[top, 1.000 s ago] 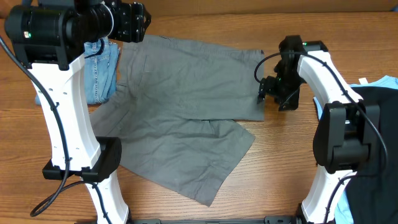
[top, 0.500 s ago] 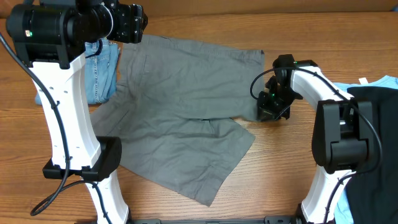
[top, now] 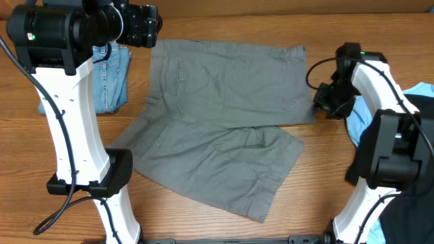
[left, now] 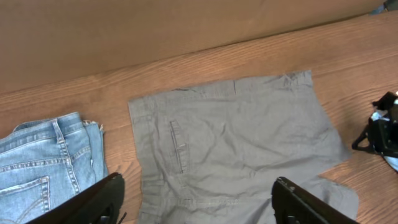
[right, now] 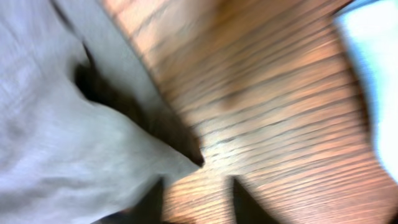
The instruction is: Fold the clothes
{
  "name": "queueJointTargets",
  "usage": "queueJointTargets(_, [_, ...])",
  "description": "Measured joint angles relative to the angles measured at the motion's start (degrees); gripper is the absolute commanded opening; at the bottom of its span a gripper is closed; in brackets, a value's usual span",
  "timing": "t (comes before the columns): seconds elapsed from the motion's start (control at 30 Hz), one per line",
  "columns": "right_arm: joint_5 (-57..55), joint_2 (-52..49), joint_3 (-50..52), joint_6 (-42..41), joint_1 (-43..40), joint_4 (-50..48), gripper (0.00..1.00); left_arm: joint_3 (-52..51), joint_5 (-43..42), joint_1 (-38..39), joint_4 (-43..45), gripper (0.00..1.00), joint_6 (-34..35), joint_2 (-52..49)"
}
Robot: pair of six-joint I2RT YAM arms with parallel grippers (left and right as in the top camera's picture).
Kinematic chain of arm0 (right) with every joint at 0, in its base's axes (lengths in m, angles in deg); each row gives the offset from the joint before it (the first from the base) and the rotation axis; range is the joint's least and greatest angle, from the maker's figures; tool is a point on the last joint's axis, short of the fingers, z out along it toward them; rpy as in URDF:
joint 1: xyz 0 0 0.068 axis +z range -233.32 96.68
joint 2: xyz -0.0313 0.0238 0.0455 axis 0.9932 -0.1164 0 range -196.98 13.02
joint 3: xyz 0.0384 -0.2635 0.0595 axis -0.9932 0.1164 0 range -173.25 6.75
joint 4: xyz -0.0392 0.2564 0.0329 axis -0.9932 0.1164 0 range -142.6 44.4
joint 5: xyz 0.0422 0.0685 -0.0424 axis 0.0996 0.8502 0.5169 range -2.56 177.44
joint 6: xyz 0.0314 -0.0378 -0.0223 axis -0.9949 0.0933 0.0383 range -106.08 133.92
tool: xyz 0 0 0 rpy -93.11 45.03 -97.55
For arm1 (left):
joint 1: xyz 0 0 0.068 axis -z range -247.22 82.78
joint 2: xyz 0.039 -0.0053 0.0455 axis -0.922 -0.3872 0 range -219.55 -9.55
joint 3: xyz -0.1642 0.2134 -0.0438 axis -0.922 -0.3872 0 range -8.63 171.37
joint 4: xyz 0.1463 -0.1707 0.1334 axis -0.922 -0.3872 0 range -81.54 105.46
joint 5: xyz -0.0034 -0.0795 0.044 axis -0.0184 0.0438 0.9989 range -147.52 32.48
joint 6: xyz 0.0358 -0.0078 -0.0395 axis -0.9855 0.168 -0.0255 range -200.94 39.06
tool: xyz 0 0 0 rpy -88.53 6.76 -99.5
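Grey shorts point(top: 224, 115) lie flat in the middle of the wooden table, waistband to the left and legs to the right; they also show in the left wrist view point(left: 236, 137). My right gripper point(top: 325, 102) is low at the right hem corner of the upper leg. In the blurred right wrist view its fingers point(right: 199, 202) stand a little apart with bare wood between them, and the grey cloth point(right: 56, 124) lies against the left finger. My left gripper point(top: 139, 24) is wide open and empty, high above the waistband point(left: 196, 199).
Folded blue jeans point(top: 112, 74) lie at the far left, also in the left wrist view point(left: 43, 162). A light blue garment point(top: 359, 122) and a black garment point(top: 407, 203) lie at the right edge. A brown wall runs along the back.
The shorts have slid to the right and lie flatter, and the right gripper has moved right with the hem. The left arm has not moved.
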Motion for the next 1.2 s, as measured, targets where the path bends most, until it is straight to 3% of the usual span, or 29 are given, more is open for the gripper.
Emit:
queueJointTargets(0.2, [0.11, 0.07, -2.69, -0.24, -1.88, 0.79, 0.67, -0.07, 0.17, 0.0, 0.0, 0.82, 0.0, 0.0])
queueJointTargets(0.5, [10.32, 1.62, -3.56, 5.92, -3.61, 7.52, 0.66, -0.85, 0.17, 0.0, 0.0, 0.82, 0.0, 0.0])
queueJointTargets(0.67, [13.6, 9.33, -3.54, 7.02, -3.56, 8.87, 0.68, -0.85, 0.17, 0.0, 0.0, 0.87, -0.02, 0.0])
queueJointTargets(0.87, [15.02, 22.51, -3.63, 6.4, -3.56, 13.05, 0.68, -0.85, 0.17, 0.0, 0.0, 0.86, 0.0, 0.0])
queueJointTargets(0.97, [15.06, 24.15, -3.37, 5.97, -3.56, 14.64, 0.67, -0.85, 0.17, 0.0, 0.0, 0.87, -0.02, 0.02])
queueJointTargets(1.2, [15.45, 23.52, 8.39, 5.33, -3.56, 10.38, 0.67, -1.14, 0.24, 0.0, -0.02, 0.91, -0.02, 2.43])
